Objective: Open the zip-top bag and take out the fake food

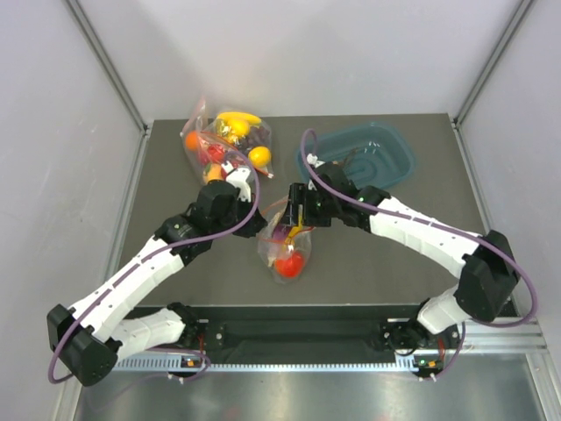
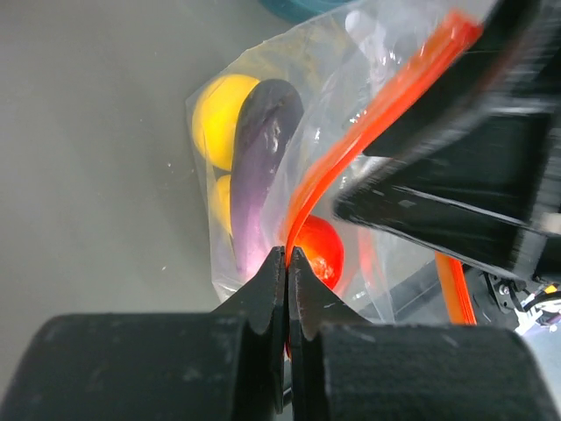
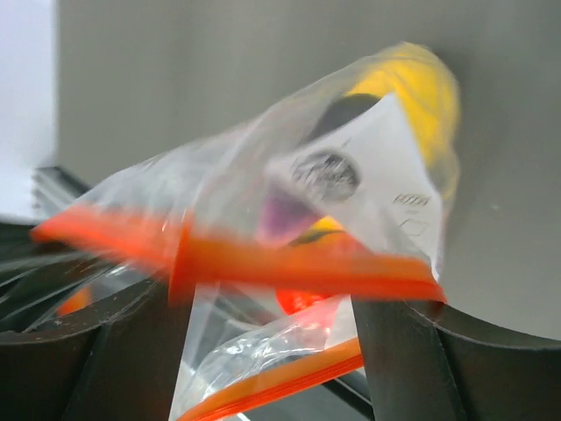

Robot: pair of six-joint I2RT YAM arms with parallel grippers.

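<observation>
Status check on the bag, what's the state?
Left tool shut on zip strip. Right tool jaws apart, strip draped across. Zip-top bag mouth partly open, fake food inside. Nothing blocking.

From above, the bag is small but its tomato and eggplant can be told apart, and the right gripper covers its top edge. The right wrist view is blurred: the strip is a soft orange band, the label unreadable, the food yellow, purple and red blots. The strip hides the right gripper's tips, but its jaws are apart and do not pinch plastic. In the left wrist view the strip's end vanishes between the jaws of the left gripper, the tomato sits half behind them, and the right gripper is an unfocused dark mass cut by the frame's edge.
</observation>
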